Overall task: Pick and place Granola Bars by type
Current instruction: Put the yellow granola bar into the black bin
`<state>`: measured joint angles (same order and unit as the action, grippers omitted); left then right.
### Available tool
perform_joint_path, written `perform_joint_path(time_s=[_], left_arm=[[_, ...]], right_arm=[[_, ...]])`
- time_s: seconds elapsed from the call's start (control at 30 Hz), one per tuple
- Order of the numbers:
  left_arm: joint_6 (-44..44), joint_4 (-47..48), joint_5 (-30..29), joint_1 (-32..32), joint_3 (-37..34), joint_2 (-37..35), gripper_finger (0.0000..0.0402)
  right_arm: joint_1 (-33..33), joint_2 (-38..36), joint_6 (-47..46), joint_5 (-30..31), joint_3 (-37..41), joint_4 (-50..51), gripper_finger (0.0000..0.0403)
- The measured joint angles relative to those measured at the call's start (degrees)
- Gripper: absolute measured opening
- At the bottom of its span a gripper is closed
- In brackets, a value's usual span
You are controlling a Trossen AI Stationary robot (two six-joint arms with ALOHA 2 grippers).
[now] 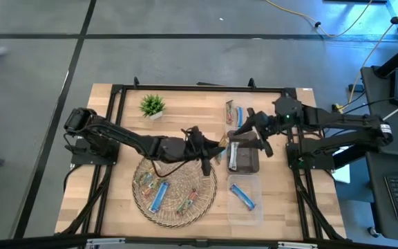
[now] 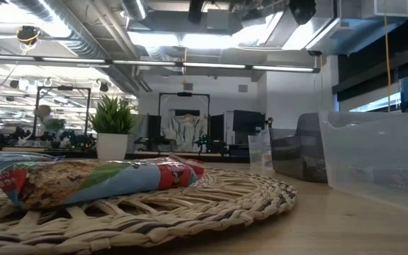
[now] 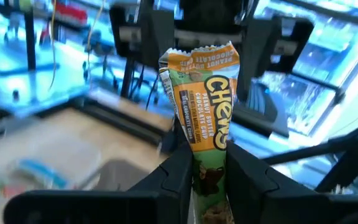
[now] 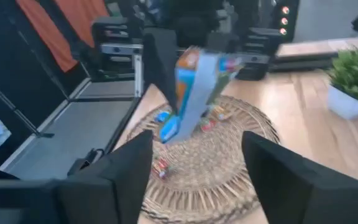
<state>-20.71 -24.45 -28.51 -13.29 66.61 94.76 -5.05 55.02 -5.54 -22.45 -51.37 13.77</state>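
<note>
Left wrist view shows your left hand (image 3: 209,177) clamped on a green-orange bar (image 3: 202,102) standing up between its fingers, while your right hand (image 4: 197,180), just beyond, gapes open.

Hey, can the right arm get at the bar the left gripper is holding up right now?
Probably yes. The left gripper holds the green Chewy bar upright, and the right gripper is open facing it, nothing between them.

Green-and-orange bar (image 3: 205,134) with yellow lettering; blue bar (image 1: 242,196); tan woven basket (image 1: 206,185).
</note>
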Motion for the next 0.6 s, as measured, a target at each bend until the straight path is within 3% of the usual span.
perform_joint_path(time_s=[0.27,0.6], left_arm=[[6.9,-8.0,-0.3,0.1,0.0,0.0,0.0073],[13.5,-14.9,0.0,0.7,0.0,-0.1,0.0074]], right_arm=[[4.8,0.9,-1.7,9.9,0.0,-3.0,0.032],[8.8,6.9,-6.2,9.9,0.0,-14.3,0.0324]])
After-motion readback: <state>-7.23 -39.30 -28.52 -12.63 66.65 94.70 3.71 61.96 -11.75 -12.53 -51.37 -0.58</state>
